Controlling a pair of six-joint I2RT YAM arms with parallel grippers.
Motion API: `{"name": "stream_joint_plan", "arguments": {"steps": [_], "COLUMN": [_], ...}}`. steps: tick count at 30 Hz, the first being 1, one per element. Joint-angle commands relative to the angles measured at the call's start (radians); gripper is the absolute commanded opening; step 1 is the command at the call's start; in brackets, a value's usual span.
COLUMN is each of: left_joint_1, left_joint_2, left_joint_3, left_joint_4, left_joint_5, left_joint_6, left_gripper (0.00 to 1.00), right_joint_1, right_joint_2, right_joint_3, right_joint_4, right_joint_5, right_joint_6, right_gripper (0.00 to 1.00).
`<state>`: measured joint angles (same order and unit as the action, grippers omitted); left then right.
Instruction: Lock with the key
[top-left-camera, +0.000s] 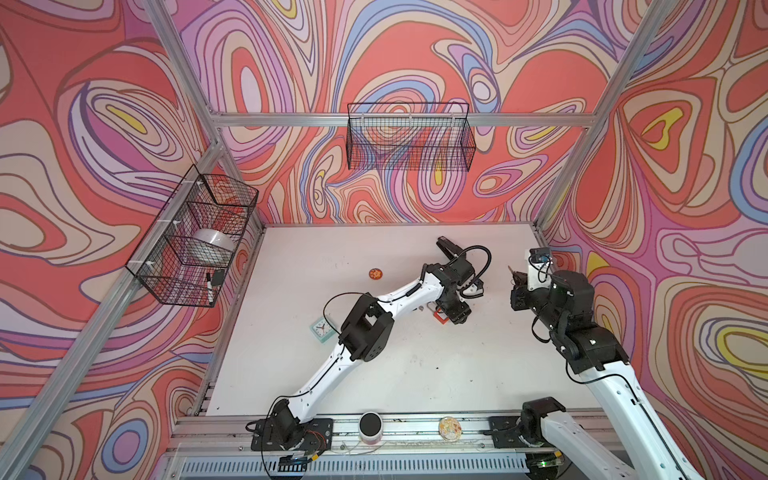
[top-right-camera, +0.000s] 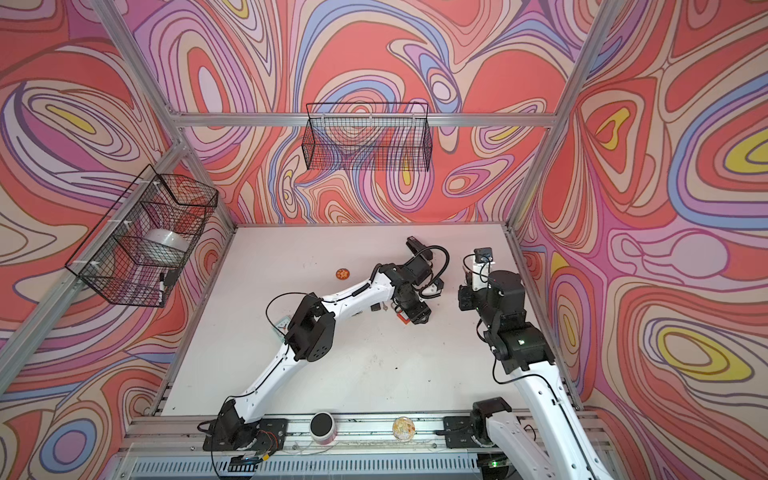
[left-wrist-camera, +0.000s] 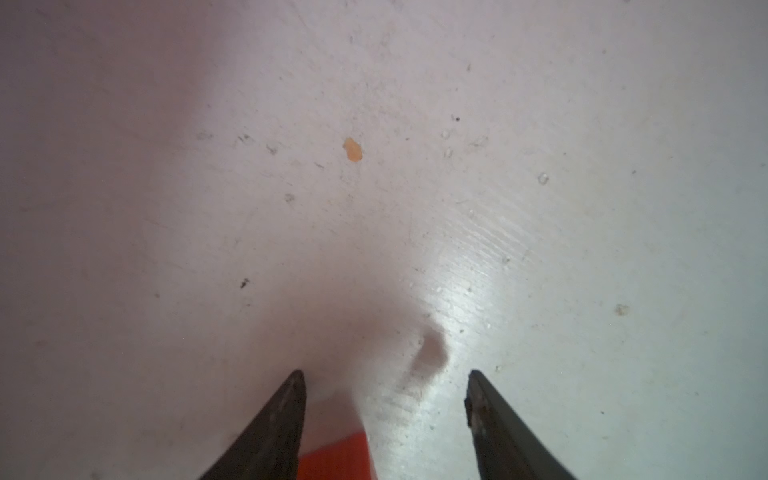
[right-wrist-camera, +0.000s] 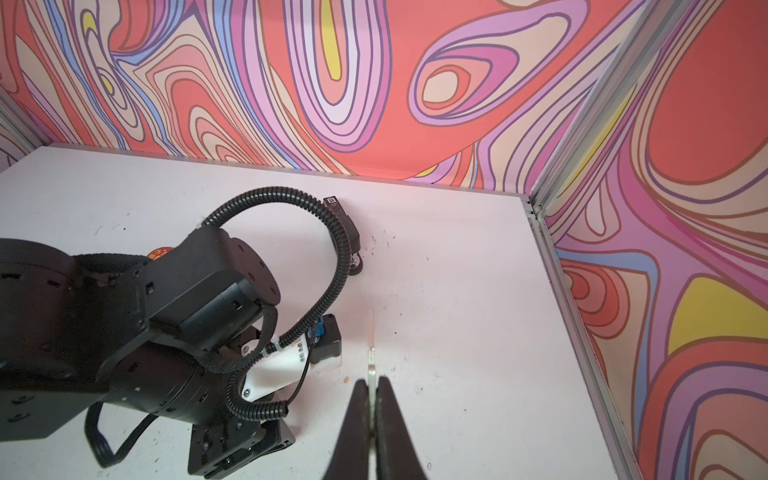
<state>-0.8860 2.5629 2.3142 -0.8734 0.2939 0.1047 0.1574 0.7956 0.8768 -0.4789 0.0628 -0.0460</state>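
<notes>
White surface, swirl-patterned walls. Left tool: agape astride red padlock. Right tool, 2 o'clock of it: pinching key. Advice: clamp padlock before presenting key.

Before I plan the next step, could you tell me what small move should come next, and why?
Probably close the left gripper on the red padlock. Its jaws stand open with the padlock low between them, not yet clamped. The right gripper is already shut on the key, apart from the padlock, which likely needs steadying first.
</notes>
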Motion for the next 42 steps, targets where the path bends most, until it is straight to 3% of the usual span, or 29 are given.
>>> {"name": "stream_joint_plan", "arguments": {"steps": [1,10,18,24,42], "left_joint_1": [-0.010,-0.048,-0.058,-0.058,-0.050], "left_joint_2": [-0.045,-0.188,-0.306,-0.285,-0.228], "left_joint_3": [-0.022,-0.196,-0.350,-0.351,-0.348], "left_joint_4": [-0.055,0.028,0.136,0.105,0.077], "left_joint_5": [0.018,-0.048,-0.198,-0.275,-0.358], "left_joint_6": [0.034,0.140,0.185,0.205,0.221], "left_gripper": [0.61,0.63,0.68,0.70,0.72], "right_joint_1": [-0.005,-0.005,-0.005,-0.005,-0.005], "right_joint_2": [0.006,0.011,0.024,0.027,0.043], "right_joint_3": [-0.016,-0.028,-0.030,-0.029,-0.022], "right_joint_4": [0.020,0.039,0.046,0.046,0.040], "right_joint_5": [-0.011,-0.019,-0.028,-0.026,-0.032], "right_joint_6": [0.010,0.023,0.025,0.020,0.015], "right_gripper": [0.00,0.00,0.00,0.00,0.00]}}
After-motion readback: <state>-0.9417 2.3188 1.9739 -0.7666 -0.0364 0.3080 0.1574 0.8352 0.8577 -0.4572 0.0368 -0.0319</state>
